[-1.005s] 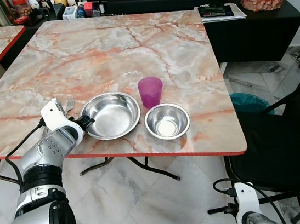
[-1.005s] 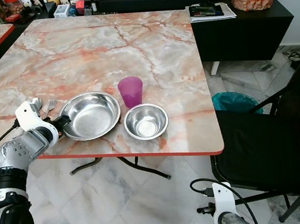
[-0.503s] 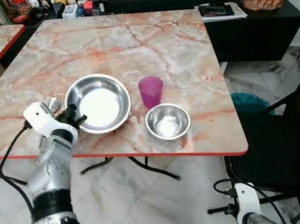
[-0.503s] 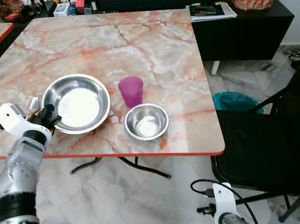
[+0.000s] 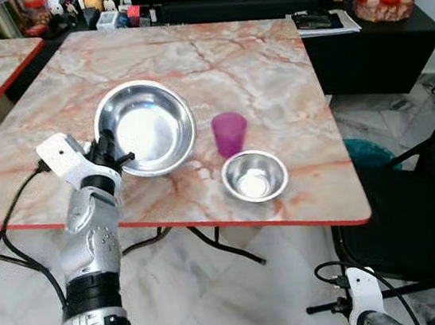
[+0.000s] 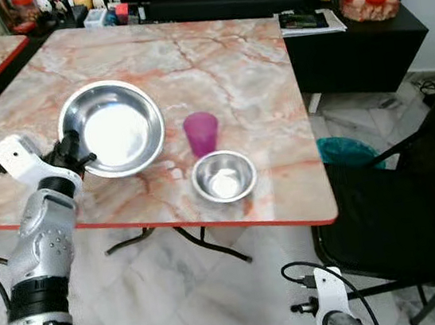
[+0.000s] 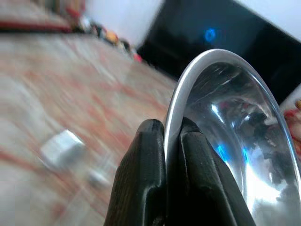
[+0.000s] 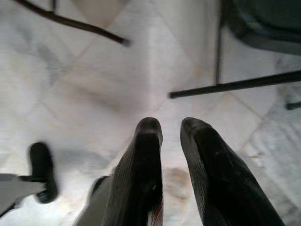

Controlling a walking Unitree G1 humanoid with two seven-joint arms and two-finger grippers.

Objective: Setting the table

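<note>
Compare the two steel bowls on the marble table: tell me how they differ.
The large bowl is clearly wider than the small bowl. The large bowl is pinched at its rim by the left gripper, while the small bowl sits free, touched by nothing. The large bowl lies further from the table's red front edge; the small bowl sits nearer that edge, just in front of the purple cup. Both are shiny, round and empty.

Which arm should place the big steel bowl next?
Left. The left gripper is shut on the rim of the large steel bowl over the table. The right gripper hangs low over the floor, fingers slightly apart, holding nothing.
</note>
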